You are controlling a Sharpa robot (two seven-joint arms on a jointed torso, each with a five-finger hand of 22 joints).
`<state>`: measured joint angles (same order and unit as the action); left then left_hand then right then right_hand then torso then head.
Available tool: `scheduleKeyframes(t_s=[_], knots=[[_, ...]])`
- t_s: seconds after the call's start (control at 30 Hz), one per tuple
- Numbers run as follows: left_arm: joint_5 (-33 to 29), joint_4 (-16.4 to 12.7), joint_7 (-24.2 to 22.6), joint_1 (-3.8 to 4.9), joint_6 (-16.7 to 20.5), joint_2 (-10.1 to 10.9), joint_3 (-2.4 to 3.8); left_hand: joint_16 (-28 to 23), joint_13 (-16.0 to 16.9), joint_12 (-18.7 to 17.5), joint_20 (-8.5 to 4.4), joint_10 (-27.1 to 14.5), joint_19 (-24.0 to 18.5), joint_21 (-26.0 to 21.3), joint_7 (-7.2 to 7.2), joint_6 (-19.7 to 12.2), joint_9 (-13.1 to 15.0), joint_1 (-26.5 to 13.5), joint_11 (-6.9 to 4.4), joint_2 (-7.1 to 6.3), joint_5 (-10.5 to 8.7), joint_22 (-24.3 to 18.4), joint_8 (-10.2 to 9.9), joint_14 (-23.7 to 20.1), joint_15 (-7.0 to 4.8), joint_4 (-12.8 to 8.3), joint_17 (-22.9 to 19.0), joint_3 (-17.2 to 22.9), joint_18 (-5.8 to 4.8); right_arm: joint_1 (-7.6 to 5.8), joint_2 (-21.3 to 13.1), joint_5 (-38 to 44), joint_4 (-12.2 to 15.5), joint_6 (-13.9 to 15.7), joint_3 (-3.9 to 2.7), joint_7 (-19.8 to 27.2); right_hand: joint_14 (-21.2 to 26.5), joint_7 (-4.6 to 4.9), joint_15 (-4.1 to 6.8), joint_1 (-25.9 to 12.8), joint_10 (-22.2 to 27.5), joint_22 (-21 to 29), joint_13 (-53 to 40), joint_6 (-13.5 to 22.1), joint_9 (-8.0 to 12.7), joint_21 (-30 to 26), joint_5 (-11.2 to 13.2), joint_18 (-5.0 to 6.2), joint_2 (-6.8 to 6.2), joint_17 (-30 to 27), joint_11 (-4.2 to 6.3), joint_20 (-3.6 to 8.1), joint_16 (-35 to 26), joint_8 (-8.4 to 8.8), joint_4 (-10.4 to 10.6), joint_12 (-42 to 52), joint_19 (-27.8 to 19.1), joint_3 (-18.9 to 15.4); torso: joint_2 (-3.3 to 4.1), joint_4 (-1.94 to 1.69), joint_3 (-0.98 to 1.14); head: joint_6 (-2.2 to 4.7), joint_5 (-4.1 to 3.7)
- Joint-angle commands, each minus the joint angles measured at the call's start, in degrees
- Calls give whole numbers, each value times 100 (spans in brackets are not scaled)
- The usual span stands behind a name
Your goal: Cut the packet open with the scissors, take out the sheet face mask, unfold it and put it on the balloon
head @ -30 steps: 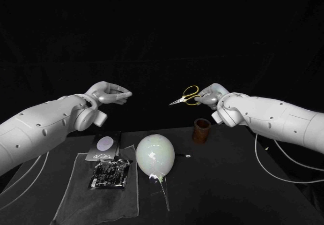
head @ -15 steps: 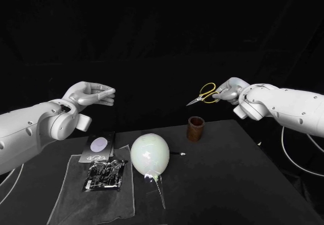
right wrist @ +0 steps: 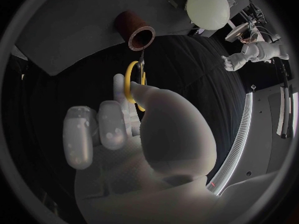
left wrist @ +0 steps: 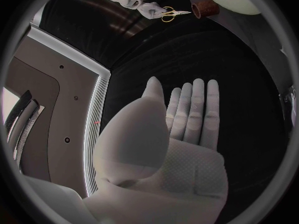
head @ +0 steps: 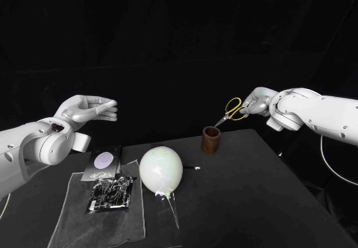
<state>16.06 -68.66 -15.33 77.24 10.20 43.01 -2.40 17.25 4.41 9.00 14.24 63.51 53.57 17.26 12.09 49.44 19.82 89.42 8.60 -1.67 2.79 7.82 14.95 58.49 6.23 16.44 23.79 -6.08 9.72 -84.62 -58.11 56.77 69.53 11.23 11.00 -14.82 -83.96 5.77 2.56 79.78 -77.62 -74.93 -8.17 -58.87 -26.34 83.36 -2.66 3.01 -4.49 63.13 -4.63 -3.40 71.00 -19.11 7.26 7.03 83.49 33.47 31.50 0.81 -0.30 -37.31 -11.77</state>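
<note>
My right hand is raised at the right and grips the yellow-handled scissors, blades slanting down to just above the brown cup. The right wrist view shows the scissors in that hand, pointing at the cup. My left hand hovers high at the left, fingers extended, holding nothing; its palm is bare. The pale balloon lies mid-table. A crinkled shiny black packet lies on the grey cloth, left of the balloon.
A flat dark card with a pale oval lies at the cloth's far end. A small dark item sits just right of the balloon. The table's right half is bare black surface up to its right edge.
The right hand has swung the scissors from pointing left to pointing down over the cup. The left hand has risen a little and closed slightly. The camera has shifted.
</note>
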Motion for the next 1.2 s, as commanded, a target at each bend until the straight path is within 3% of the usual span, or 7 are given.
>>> scheduleKeyframes(t_s=[0.03, 0.3, 0.7, 0.93, 1.13, 1.17, 1.2], knots=[[-204, -27, -153, -15, 67, 6, 3, 28, 7, 23, -12, 44, 32, 22, 0, 50, -8, 52, -2, 28, -1, 3, 29, 47, -9, 1, 12, -29, 82, -11, -6, 415, 60, -281, -5, -166, -109, -48, 40, -19, -545, -562, -10, -6, -308, 23, -14, -66, 59, 5, 360, 3, 27, -22, -9, -1, 43, 32, 6, 1, -4, 1, -23], [-284, -44, -166, -69, 53, 13, -3, 32, 7, 23, -13, 49, 34, 22, 0, 54, -9, 54, -3, 30, -1, 2, 29, 49, -11, 1, 15, -33, 81, -2, 144, 590, -11, -194, 6, -266, -109, -52, 43, -32, -555, -578, -14, -10, -316, 33, -14, -69, 53, 4, 363, 4, 27, -28, -15, -2, 52, 50, 8, -7, -5, -28, -65], [-316, -188, -170, -87, 62, 68, -5, 42, 7, 22, -16, 62, 38, 24, -1, 65, -13, 59, -5, 35, -1, 2, 30, 56, -15, 1, 21, -42, 81, 181, 579, 803, -129, 99, 24, -332, -109, -52, 45, -59, -558, -556, -18, -5, -325, 17, -14, -63, 45, 3, 363, 6, 28, -31, -16, -9, 37, 75, 0, -6, -5, -69, -65], [-339, -235, -171, -90, 47, 89, -5, 44, 7, 21, -17, 63, 39, 25, 0, 67, -14, 59, -5, 35, -1, 2, 30, 57, -15, 1, 23, -45, 81, 302, 841, 963, -319, 296, 32, -384, -105, 43, -16, -148, -268, -348, 34, 222, -329, -136, -14, -15, -39, -11, 274, -23, 23, 59, -40, -201, -109, 178, 4, -6, -5, -95, -45], [-350, -255, -170, -93, 37, 106, -5, 45, 6, 21, -17, 64, 40, 25, 1, 68, -15, 60, -5, 36, -1, 2, 30, 57, -16, 1, 23, -46, 81, 404, 1012, 1018, -361, 269, 38, -276, -78, 389, -297, -642, 714, 269, 284, 857, -194, -617, -5, 114, -592, -61, -71, -229, 12, 449, 189, -371, -543, -110, 1, 3, -4, -119, -33], [-351, -256, -170, -94, 36, 108, -5, 45, 6, 21, -17, 64, 40, 25, 1, 68, -15, 60, -5, 36, -1, 2, 30, 57, -16, 1, 23, -46, 81, 415, 1030, 1030, -361, 255, 39, -261, -75, 395, -303, -651, 734, 288, 291, 870, -190, -632, -3, 118, -605, -68, -78, -235, 8, 459, 194, -371, -556, -120, 1, 3, -3, -119, -33], [-352, -257, -169, -94, 35, 108, -5, 45, 6, 21, -17, 64, 40, 25, 1, 68, -15, 60, -5, 36, -1, 2, 30, 57, -16, 1, 23, -46, 81, 422, 1044, 1050, -360, 240, 39, -253, 149, 461, -376, -693, 990, 504, 376, 1012, -148, -817, -8, 170, -685, -693, -153, -312, -461, 565, 232, -355, -708, -205, 0, 1, -2, -121, -34]])
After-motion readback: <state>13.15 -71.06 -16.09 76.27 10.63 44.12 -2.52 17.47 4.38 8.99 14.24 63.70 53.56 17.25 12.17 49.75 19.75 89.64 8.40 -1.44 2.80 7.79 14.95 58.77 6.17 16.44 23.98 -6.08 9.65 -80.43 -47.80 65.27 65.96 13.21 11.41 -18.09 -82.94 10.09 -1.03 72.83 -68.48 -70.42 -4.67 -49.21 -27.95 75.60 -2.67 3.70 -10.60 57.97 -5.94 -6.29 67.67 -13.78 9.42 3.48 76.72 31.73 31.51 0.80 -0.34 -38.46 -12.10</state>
